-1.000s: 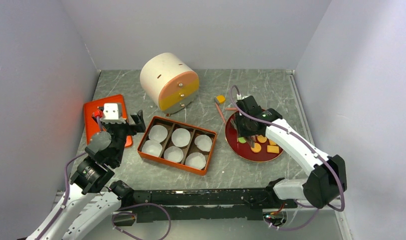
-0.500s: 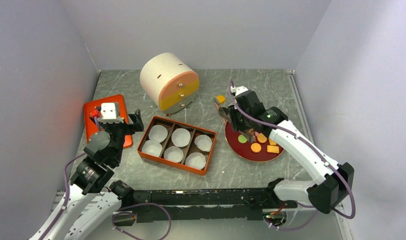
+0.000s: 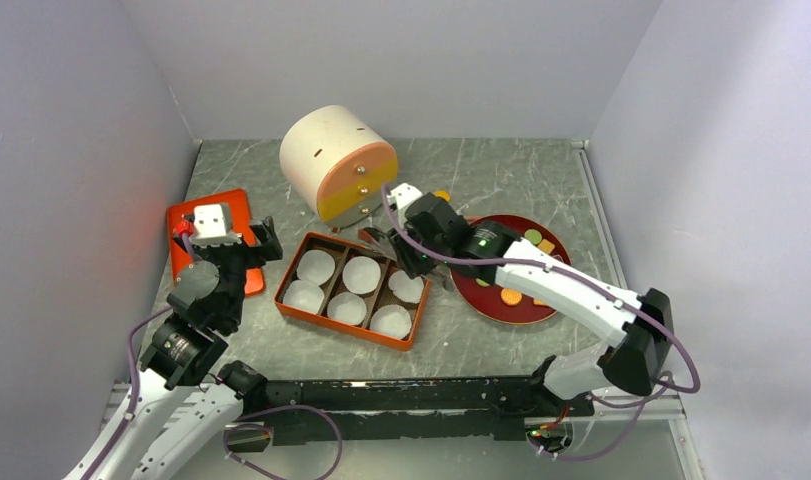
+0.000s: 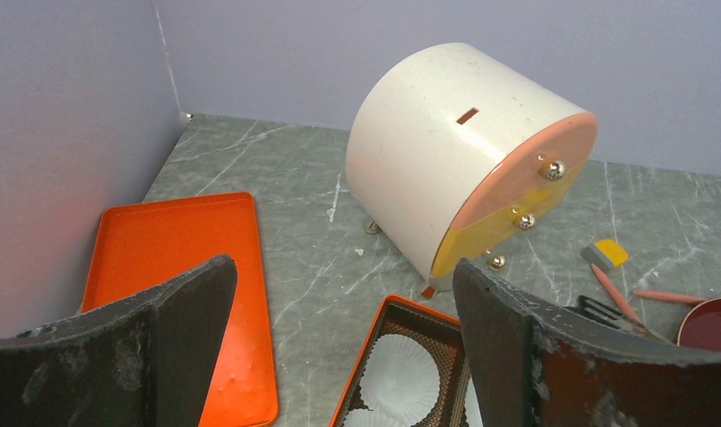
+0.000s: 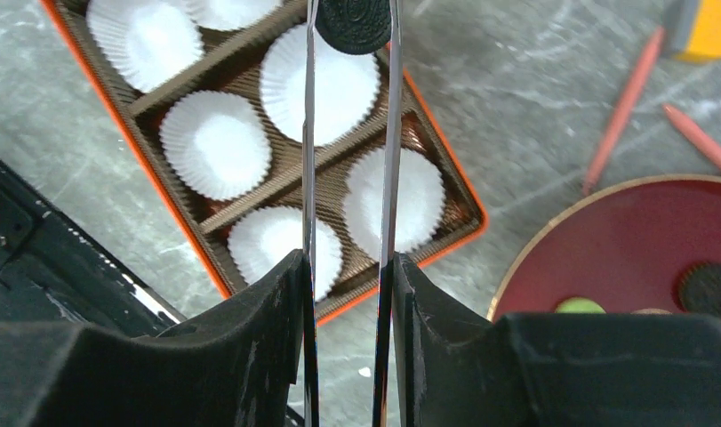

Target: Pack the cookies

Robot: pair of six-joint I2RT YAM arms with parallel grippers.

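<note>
My right gripper (image 3: pixel 406 248) (image 5: pixel 349 267) is shut on a pair of metal tongs (image 5: pixel 308 133). The tongs pinch a round black cookie (image 5: pixel 352 22) above the orange box (image 3: pixel 341 325) (image 5: pixel 441 142), over a white paper cup in its far row. Other cookies lie on the red plate (image 3: pixel 481 290) (image 5: pixel 632 240): a green one (image 3: pixel 532 237), an orange round (image 3: pixel 511 296), an orange square (image 3: pixel 547 246) and another black one (image 5: pixel 708 286). My left gripper (image 3: pixel 253 245) (image 4: pixel 339 338) hangs open and empty left of the box.
A white cylindrical drawer chest (image 3: pixel 336 165) stands behind the box. An orange lid (image 3: pixel 186 225) lies flat at the left wall. Two pink sticks (image 5: pixel 619 116) and a yellow-grey block (image 5: pixel 708 27) lie between chest and plate. All the paper cups I can see are empty.
My right arm has swung left from the red plate to above the box, carrying the black cookie in the tongs. The left arm has barely shifted.
</note>
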